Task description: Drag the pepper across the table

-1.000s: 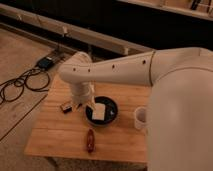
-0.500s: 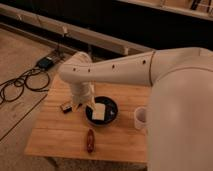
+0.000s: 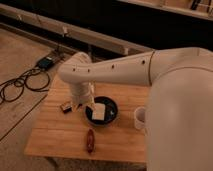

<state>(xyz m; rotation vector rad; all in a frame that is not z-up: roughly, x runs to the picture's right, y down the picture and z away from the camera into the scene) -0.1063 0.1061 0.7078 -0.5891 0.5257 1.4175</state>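
The pepper is small, dark red-brown and glossy. It lies on the light wooden table near the front edge, pointing front to back. My white arm reaches in from the right, and the gripper hangs over the table's middle at the left rim of a black bowl. The gripper is behind the pepper and well apart from it. Nothing shows in the gripper.
The black bowl holds a pale square object. A flat dark bar lies left of the gripper. A white cup stands right of the bowl. Cables and a power box lie on the floor at left.
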